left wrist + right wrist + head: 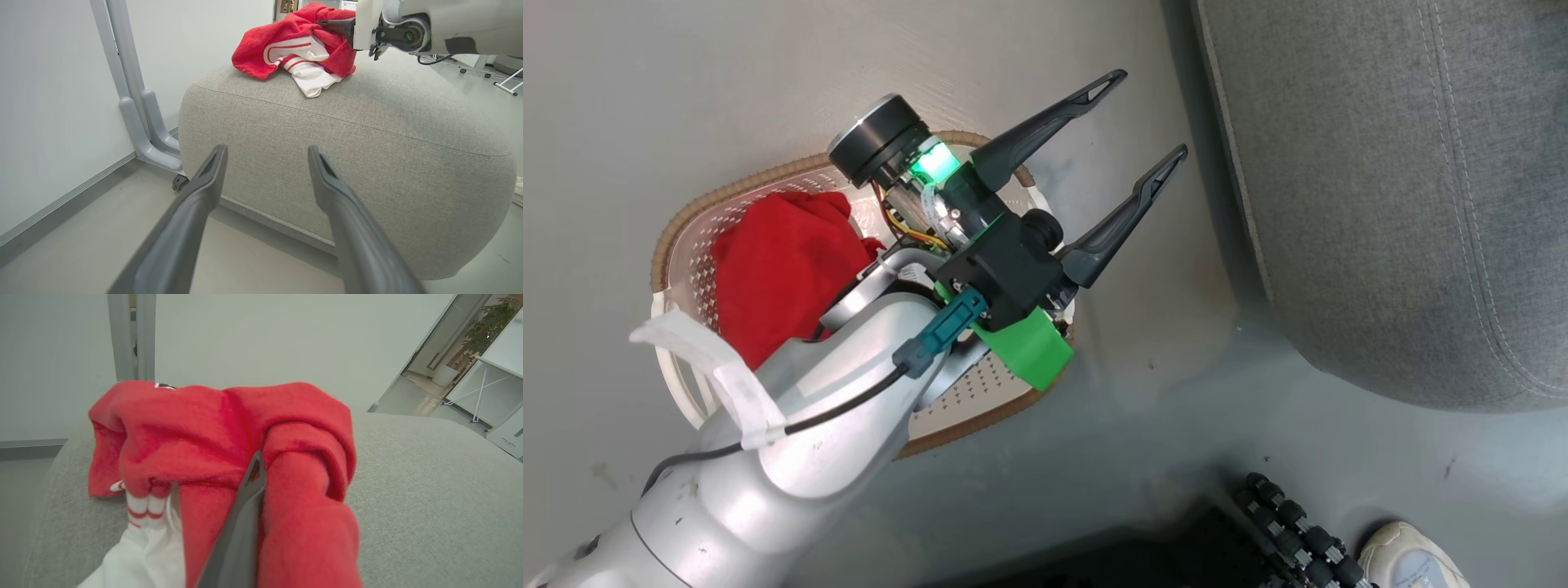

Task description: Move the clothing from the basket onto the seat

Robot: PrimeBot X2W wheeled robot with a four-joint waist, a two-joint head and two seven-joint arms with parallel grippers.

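Seat (367,163) in grey fabric, carrying striped garment (294,53) crumpled on top. Basket (690,278) on the floor near the seat, with plain red garment (784,269) lying inside. Left end effector (1150,114) above the basket's rim, fingers spread wide, nothing between them. Right end effector (333,25) pinching the striped garment's red folds.
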